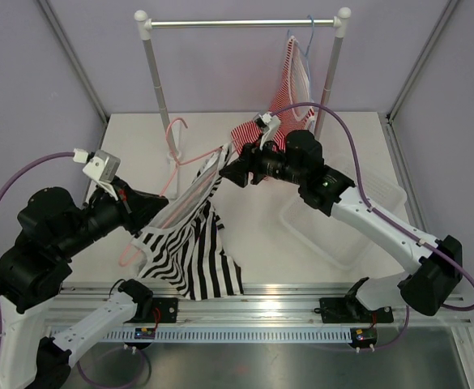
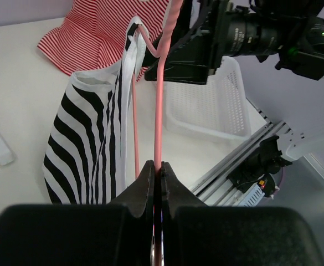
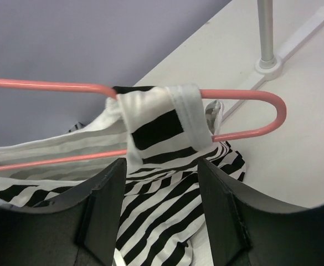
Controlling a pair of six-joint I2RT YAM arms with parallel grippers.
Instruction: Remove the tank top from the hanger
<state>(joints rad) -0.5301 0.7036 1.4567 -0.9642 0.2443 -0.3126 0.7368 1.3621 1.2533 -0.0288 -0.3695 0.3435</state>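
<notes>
While the left gripper (image 2: pixel 157 173) pinches the pink hanger (image 2: pixel 159 111) tight, it should hold steady. The tank top (image 2: pixel 78 144) hangs from it. Farther out, the right gripper (image 3: pixel 162 164), fingers wide apart, should pinch the strap (image 3: pixel 162 119) and slide it off the hanger's round end.

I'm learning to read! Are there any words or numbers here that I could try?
None can be read.
White print on the right arm: too small and blurred to read.
Tank top, hanger, basket: no words.
</notes>
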